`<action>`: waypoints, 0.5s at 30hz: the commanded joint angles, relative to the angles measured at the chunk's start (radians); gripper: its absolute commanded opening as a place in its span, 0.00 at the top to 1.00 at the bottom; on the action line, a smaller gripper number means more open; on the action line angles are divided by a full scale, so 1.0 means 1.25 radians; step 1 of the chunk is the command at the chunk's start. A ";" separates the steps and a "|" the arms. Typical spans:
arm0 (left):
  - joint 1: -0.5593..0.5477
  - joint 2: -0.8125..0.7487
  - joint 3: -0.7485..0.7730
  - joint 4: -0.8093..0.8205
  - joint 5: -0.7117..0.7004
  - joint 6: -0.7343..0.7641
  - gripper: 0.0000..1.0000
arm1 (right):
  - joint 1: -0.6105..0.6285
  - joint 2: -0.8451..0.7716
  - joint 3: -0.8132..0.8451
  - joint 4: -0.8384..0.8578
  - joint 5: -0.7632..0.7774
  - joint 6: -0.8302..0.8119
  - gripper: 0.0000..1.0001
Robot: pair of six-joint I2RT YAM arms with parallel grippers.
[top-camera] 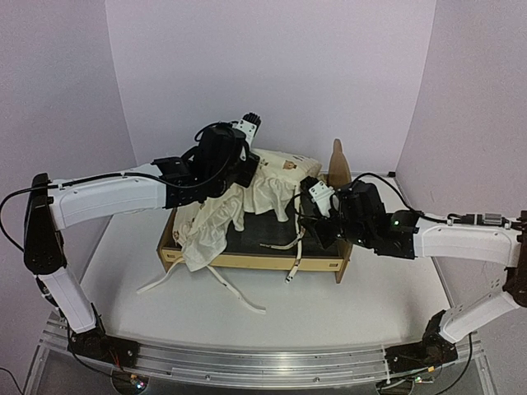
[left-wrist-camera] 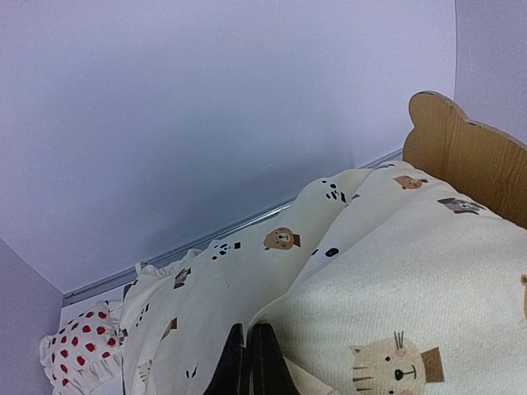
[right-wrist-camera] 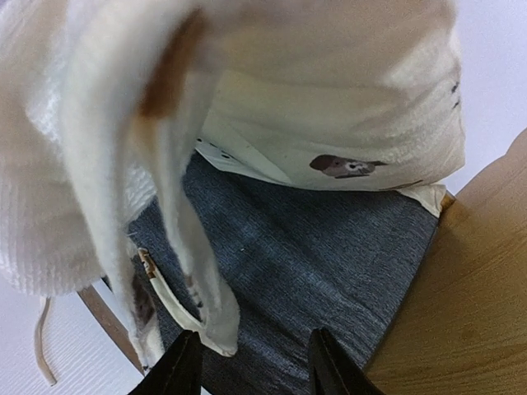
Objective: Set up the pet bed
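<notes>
Small plywood pet bed at the middle of the desk, half covered by a cream animal-print cover.
The frame looks light and stiff, likely best gripped by a bare side rail or the bear-ear headboard at the right; it may slide on the desk. The cover is soft and floppy, its ties trailing over the near rail. The left gripper is shut high over the left-middle of the bed; whether it pinches cloth cannot be told. The right gripper hangs half open and empty above the grey felt base.
</notes>
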 commanded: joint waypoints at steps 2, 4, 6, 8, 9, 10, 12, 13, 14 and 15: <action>0.011 -0.066 0.018 0.020 -0.043 0.007 1.00 | -0.012 0.027 -0.020 0.087 -0.070 -0.030 0.59; 0.011 -0.066 0.019 0.018 -0.043 0.007 1.00 | -0.013 0.033 -0.029 0.111 -0.089 -0.031 0.61; 0.011 -0.065 0.019 0.017 -0.043 0.007 1.00 | -0.014 0.039 -0.036 0.138 -0.100 -0.031 0.63; 0.012 -0.064 0.019 0.016 -0.044 0.006 1.00 | -0.017 0.045 -0.042 0.160 -0.111 -0.031 0.67; 0.012 -0.063 0.018 0.014 -0.044 0.005 1.00 | -0.017 0.047 -0.044 0.170 -0.117 -0.031 0.69; 0.012 -0.063 0.019 0.014 -0.044 0.005 1.00 | -0.017 0.049 -0.044 0.177 -0.123 -0.031 0.72; 0.013 -0.063 0.018 0.013 -0.044 0.004 1.00 | -0.017 0.049 -0.045 0.185 -0.135 -0.027 0.81; 0.014 -0.064 0.018 0.013 -0.044 0.003 1.00 | -0.017 0.047 -0.047 0.187 -0.139 -0.024 0.85; 0.014 -0.064 0.018 0.013 -0.044 0.003 1.00 | -0.017 0.043 -0.051 0.188 -0.144 -0.020 0.89; 0.015 -0.064 0.018 0.013 -0.044 0.003 1.00 | -0.017 0.036 -0.055 0.188 -0.150 -0.014 0.95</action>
